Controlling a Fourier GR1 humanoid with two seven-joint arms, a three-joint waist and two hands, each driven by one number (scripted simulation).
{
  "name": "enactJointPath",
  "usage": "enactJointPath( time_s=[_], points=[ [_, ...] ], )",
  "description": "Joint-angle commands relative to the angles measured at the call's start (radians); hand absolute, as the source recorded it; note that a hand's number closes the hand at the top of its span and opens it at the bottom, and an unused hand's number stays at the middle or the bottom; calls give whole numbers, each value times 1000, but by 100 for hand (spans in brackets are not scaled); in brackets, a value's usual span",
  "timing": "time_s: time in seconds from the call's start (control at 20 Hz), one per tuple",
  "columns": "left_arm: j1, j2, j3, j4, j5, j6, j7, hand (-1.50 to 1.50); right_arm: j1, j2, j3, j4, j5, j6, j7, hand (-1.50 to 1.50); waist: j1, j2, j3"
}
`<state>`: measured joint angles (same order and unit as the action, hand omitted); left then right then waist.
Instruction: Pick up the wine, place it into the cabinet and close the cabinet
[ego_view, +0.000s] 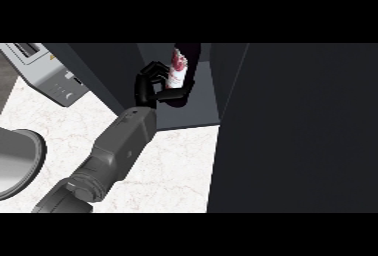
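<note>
One hand (156, 82) shows (whether left or right cannot be told), fingers curled around the single wine bottle (177, 70). It holds the bottle inside the one dark cabinet (184, 112), beside its open door (295, 130); one toaster (44, 70) sits at upper left.

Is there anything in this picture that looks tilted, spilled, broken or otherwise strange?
Nothing looks spilled or broken. The wine bottle with the red and white label is inside the dark cabinet, with the black hand curled round it. The cabinet door stands open.
</note>
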<state>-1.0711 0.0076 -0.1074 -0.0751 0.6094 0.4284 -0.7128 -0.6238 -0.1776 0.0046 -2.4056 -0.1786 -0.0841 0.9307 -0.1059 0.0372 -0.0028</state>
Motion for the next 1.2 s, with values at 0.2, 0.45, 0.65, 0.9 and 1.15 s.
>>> enactJointPath(
  time_s=[0.2,0.45,0.65,0.9,1.15],
  points=[
    [118,-7,34,-22,58,-124,-50,150,26,14,10,-27,-39,15,-5,-150,-28,-1,-1],
    [117,-8,17,-27,73,-132,-37,150,-12,17,6,22,-31,15,-21,-150,-38,-1,-1],
    [168,-8,7,-19,88,-155,-51,150,-25,27,23,-8,-44,9,-6,-150,-67,2,-3],
    [197,-8,-25,-25,93,-140,-62,150,-3,35,18,21,-47,24,-34,-150,-61,4,-2],
    [210,-8,-43,-40,116,-105,-62,150,-13,45,29,13,-64,16,-16,-150,-82,2,-3]
  ],
)
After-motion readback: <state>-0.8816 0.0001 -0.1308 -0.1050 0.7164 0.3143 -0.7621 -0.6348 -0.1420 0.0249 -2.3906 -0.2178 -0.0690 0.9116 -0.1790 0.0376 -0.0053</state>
